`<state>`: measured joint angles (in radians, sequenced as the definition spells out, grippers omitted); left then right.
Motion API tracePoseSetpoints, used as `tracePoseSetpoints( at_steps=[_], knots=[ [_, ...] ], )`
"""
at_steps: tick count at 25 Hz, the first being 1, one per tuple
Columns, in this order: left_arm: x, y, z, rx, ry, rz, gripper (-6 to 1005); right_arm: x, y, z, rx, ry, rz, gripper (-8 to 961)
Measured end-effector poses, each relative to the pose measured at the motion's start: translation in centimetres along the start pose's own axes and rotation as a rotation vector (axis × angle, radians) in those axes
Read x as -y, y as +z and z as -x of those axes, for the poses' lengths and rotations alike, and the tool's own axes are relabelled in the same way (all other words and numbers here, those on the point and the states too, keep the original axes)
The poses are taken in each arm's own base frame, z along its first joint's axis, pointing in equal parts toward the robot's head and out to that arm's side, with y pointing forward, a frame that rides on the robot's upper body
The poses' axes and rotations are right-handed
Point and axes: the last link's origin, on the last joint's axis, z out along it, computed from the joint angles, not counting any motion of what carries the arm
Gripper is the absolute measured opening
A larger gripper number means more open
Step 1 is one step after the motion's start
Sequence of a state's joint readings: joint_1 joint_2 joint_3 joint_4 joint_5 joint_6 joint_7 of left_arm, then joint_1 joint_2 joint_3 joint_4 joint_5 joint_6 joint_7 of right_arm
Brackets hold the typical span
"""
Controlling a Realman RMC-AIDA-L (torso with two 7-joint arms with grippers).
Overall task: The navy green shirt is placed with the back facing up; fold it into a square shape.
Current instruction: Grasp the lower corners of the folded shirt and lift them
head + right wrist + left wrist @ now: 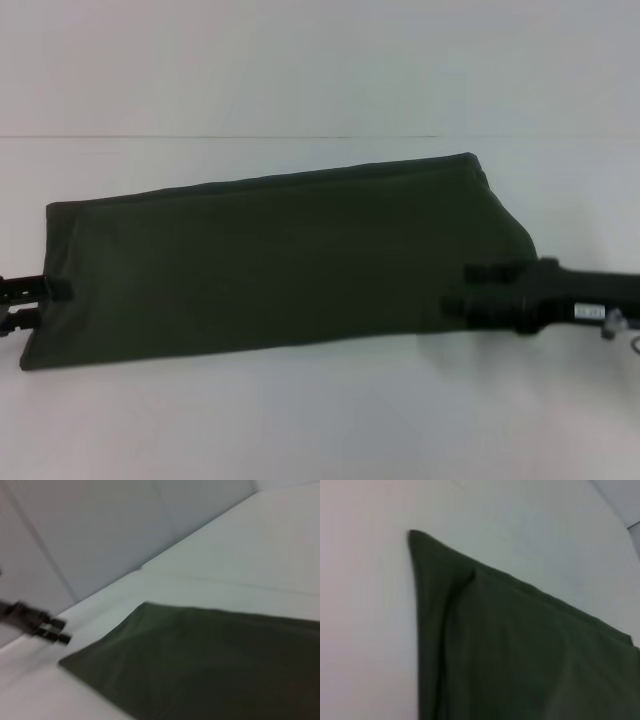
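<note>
Shirt point(280, 265) folded into long dark green band across middle of white table point(300, 420). Left gripper point(50, 300) at 9 o'clock end, right gripper point(462, 290) at 3 o'clock end; finger state on either: open.

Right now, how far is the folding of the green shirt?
Partly done: the navy green shirt already lies as a long folded band on the white table. In hand: the left gripper is at one short end, the right gripper over the other. Left: folding the band across into a square.
</note>
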<state>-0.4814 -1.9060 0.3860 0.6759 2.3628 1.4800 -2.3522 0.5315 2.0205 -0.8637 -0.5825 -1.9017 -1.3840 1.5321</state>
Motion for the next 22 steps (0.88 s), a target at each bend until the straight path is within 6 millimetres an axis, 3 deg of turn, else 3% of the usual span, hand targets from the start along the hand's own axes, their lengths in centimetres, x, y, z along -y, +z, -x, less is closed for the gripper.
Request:
tracePoseSetpoints(
  at_steps=[8, 22],
  knots=[
    [0.7, 0.3, -0.7, 0.009, -0.013, -0.093, 782, -2.0, 1.0, -1.7, -0.061, -0.101, 0.098, 801],
    [0.9, 1.5, -0.3, 0.064, 0.038, -0.159, 784, -2.1, 1.5, -1.6, -0.070, -0.115, 0.102, 801]
  ],
)
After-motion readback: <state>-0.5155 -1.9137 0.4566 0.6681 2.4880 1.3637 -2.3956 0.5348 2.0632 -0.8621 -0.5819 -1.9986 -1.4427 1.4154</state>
